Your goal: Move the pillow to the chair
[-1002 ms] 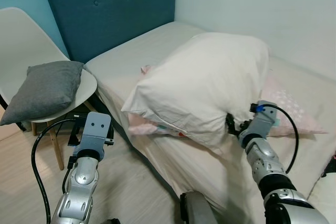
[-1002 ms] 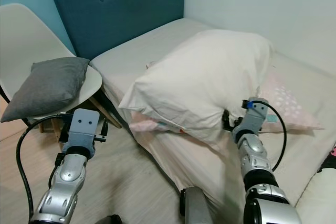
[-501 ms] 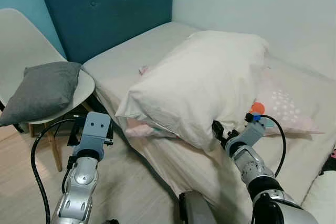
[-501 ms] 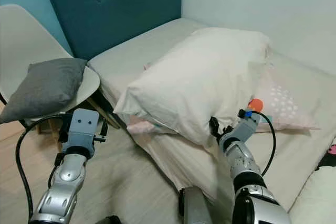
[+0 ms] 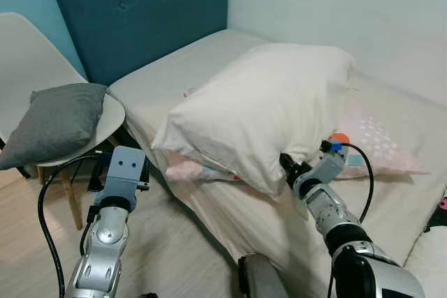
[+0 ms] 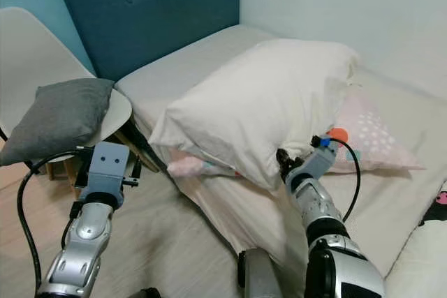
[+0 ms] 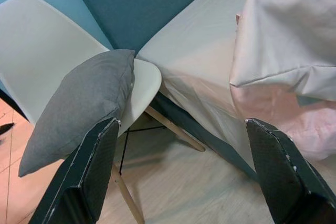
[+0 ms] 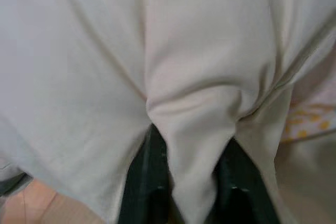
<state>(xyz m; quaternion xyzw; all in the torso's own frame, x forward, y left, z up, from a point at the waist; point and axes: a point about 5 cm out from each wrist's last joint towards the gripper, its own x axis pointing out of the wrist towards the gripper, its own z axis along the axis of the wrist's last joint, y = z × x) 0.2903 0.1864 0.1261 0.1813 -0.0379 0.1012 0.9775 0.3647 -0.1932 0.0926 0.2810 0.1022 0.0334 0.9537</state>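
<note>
A large cream pillow point(image 5: 262, 109) rests on the bed, tilted, with its near lower edge pinched by my right gripper point(image 5: 285, 163). In the right wrist view both black fingers point(image 8: 144, 182) clamp a fold of the cream pillow point(image 8: 184, 103). A white chair point(image 5: 28, 61) stands at the left beside the bed, with a grey cushion point(image 5: 56, 120) on its seat. My left gripper point(image 7: 178, 182) hangs open low over the floor near the chair, with its fingers point(image 7: 89, 171) wide apart and nothing between them.
A pink dotted pillow point(image 5: 377, 141) lies on the bed point(image 5: 174, 75) under the cream one. A blue padded headboard point(image 5: 140, 12) rises behind the bed and chair. Wooden floor point(image 5: 167, 256) runs between the chair and the bed's edge.
My right gripper has drawn the cream pillow's lower edge left and nearer to me, and the pillow has settled a little lower. The left arm has hardly moved.
</note>
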